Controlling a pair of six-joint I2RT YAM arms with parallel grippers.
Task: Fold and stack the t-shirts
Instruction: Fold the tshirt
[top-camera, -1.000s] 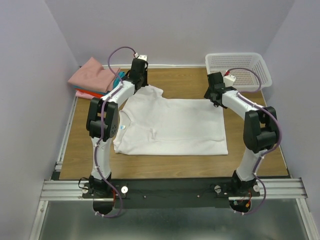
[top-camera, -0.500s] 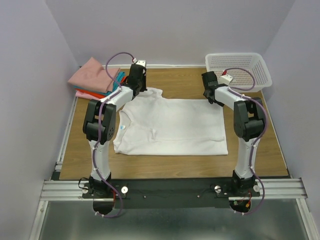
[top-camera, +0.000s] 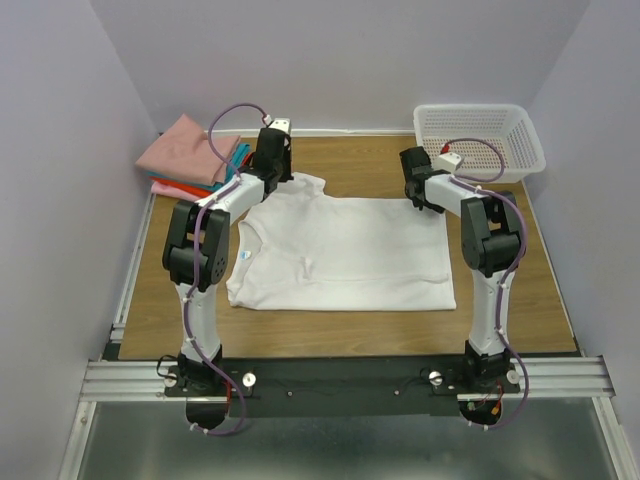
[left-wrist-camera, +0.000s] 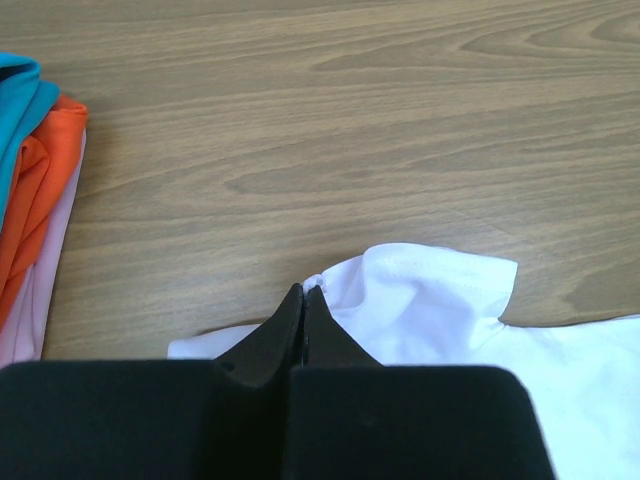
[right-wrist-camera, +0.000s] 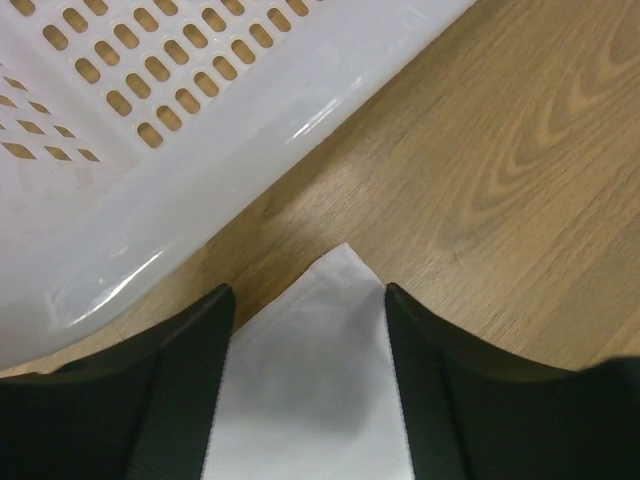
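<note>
Left wrist cam: the left fingers (left-wrist-camera: 270, 345) are pinched shut on the sleeve edge of the white t-shirt (left-wrist-camera: 440, 300), which lies flat on the table (left-wrist-camera: 350, 120). Meanwhile the right fingers (right-wrist-camera: 170, 400) are spread wide, straddling its far corner, with the basket (right-wrist-camera: 300, 95) just beyond. The folded stack (left-wrist-camera: 30, 190) sits off left.

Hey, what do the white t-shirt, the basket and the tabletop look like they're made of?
The white t-shirt: soft matte knit, likely cotton; it wrinkles and shows a stitched hem. The basket: glossy white moulded plastic, perforated, catching highlights. The tabletop: matte wood grain, possibly laminate.
</note>
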